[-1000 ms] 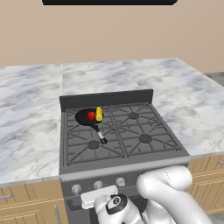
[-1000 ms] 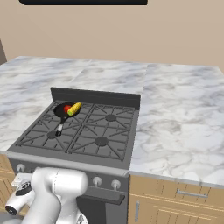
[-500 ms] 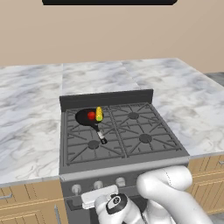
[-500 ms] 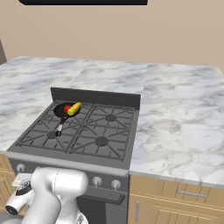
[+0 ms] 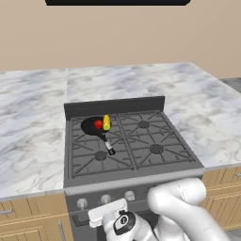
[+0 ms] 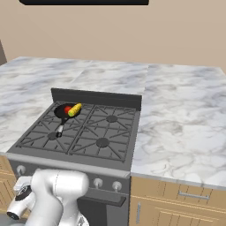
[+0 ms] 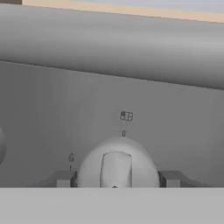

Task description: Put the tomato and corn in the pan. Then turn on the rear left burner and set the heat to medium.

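Two tool fingertips against knob — gripping.

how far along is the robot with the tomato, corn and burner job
Done: the tomato and the corn lie in the pan on the rear left burner. In hand: at the stove front, the gripper has its fingers on either side of a round knob, apparently gripping it. Left: turning it to light the burner and set medium heat; no flame shows yet.
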